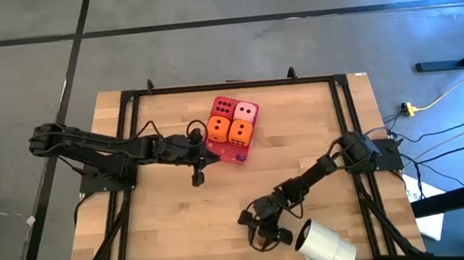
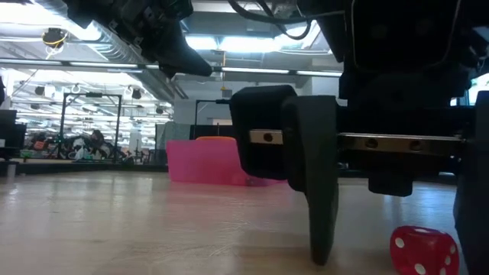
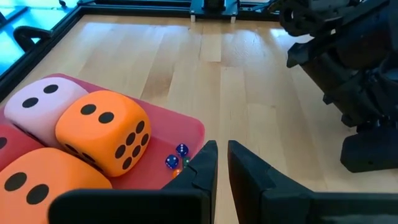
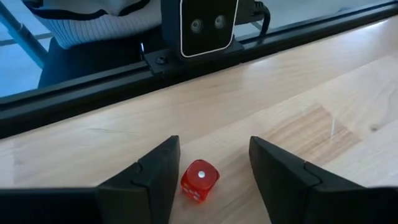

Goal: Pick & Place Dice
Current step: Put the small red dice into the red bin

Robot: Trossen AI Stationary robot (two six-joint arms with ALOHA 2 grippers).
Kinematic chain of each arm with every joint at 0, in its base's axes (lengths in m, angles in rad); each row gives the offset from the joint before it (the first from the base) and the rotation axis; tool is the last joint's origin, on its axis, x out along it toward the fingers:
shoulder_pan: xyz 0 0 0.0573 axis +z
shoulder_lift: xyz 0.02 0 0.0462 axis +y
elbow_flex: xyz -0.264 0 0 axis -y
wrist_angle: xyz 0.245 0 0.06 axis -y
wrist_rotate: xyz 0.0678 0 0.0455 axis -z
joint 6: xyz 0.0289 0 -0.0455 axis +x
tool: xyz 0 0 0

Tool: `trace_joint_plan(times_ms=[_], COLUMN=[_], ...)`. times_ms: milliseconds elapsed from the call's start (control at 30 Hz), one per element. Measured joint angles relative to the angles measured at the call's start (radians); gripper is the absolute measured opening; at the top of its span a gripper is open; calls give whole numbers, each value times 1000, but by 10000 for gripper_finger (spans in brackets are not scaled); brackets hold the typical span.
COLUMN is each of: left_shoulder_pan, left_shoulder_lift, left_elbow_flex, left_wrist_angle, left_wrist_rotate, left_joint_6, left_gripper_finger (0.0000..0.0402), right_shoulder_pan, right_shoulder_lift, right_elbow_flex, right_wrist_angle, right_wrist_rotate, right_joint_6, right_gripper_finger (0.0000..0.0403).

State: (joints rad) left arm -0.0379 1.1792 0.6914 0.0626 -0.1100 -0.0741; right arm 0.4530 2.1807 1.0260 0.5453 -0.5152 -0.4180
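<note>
Four big soft dice sit on the red tray (image 1: 239, 153): red (image 1: 223, 108), pale pink (image 1: 245, 111), and two orange (image 1: 217, 130) (image 1: 242, 132). In the left wrist view the pink one (image 3: 38, 106) and an orange one (image 3: 102, 130) show. Small blue dice (image 3: 176, 155) lie on the tray's corner. My left gripper (image 1: 210, 155) (image 3: 221, 163) hovers at the tray's near-left edge, open only by a narrow gap. My right gripper (image 1: 263, 229) (image 4: 214, 149) is open near the table's near edge. Its fingers stand on either side of a small red die (image 4: 199, 180) (image 2: 422, 250) on the table, apart from it.
A white cylinder roll (image 1: 324, 245) lies at the table's near right corner, close to the right gripper. A black frame rail (image 4: 186, 74) runs along the near edge, and a person in a striped sleeve (image 4: 93, 18) is behind it. Bare wood (image 1: 164, 222) lies toward the near left.
</note>
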Motion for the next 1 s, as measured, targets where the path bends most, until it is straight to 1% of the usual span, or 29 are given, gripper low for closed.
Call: trace_joint_plan(times_ms=[333, 533, 733, 1000], left_shoulder_pan=[0, 0, 0, 0], left_shoulder_lift=[0, 0, 0, 0], left_elbow_flex=[0, 0, 0, 0], left_wrist_angle=[-10, -10, -11, -11], left_wrist_rotate=[0, 0, -1, -1], left_joint_6=[3, 4, 7, 10], left_gripper_finger=[31, 31, 31, 31], right_shoulder_pan=[-15, -21, -33, -40], right_shoulder_lift=[-1, -1, 0, 0], right_elbow_flex=[0, 0, 0, 0], right_wrist_angle=[-29, -40, -42, -44], right_wrist_rotate=[5, 5, -7, -3], right_joint_6=[-14, -17, -20, -12], right_gripper_finger=[147, 124, 112, 111])
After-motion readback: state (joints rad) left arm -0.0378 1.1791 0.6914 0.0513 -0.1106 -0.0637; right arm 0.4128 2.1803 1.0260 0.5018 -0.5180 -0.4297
